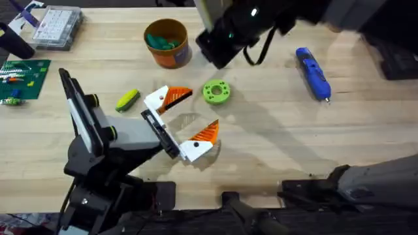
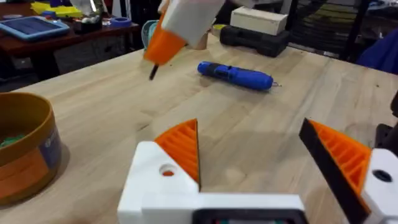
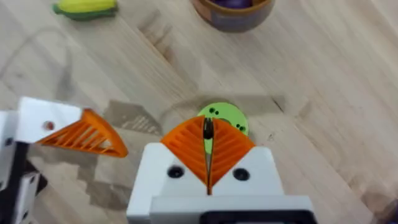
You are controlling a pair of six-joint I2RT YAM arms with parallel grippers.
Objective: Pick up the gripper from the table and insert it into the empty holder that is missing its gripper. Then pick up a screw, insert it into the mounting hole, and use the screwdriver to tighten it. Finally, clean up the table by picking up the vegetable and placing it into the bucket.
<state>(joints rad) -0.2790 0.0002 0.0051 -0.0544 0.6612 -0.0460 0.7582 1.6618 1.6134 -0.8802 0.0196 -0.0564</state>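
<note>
Here, on the wooden table (image 1: 274, 143), the vegetable (image 1: 128, 99) was seen lying at the left, just beside the left gripper (image 1: 186, 121). That gripper was held wide open over bare wood, with nothing between its orange pads (image 2: 181, 149). Behind it, the bucket (image 1: 167, 42) was stood upright near the far edge, with green items inside. To its right, a green ring (image 1: 216, 92) was laid flat, and above it the right gripper (image 3: 209, 152) was poised, its pads pressed together on a small dark screw (image 3: 208, 129). Farther right, well apart, the screwdriver (image 1: 313, 72) was left lying flat, untouched.
</note>
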